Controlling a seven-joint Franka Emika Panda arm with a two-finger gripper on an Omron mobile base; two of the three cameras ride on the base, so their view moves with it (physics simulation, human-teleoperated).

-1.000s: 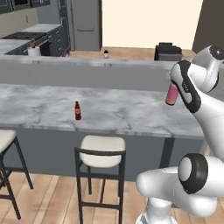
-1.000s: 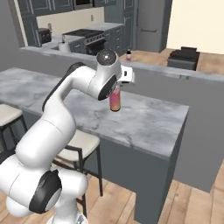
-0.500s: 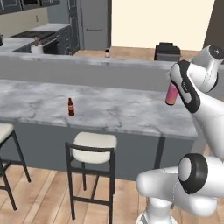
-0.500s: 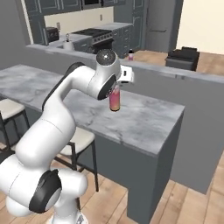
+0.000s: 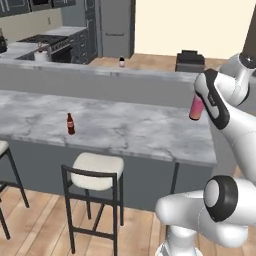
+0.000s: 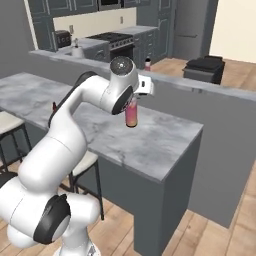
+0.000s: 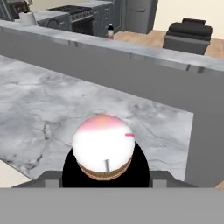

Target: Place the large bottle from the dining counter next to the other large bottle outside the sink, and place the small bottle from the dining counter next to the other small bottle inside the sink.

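Holding a pink large bottle (image 6: 131, 113) in my gripper (image 6: 133, 100), jaws closed around its upper part, I have it lifted clear above the marble dining table (image 5: 130, 127) near its right end. The small brown bottle (image 5: 70, 124) stands upright on that table, well apart to the left. Another bottle (image 5: 121, 61) stands beyond the ledge (image 5: 100, 72).
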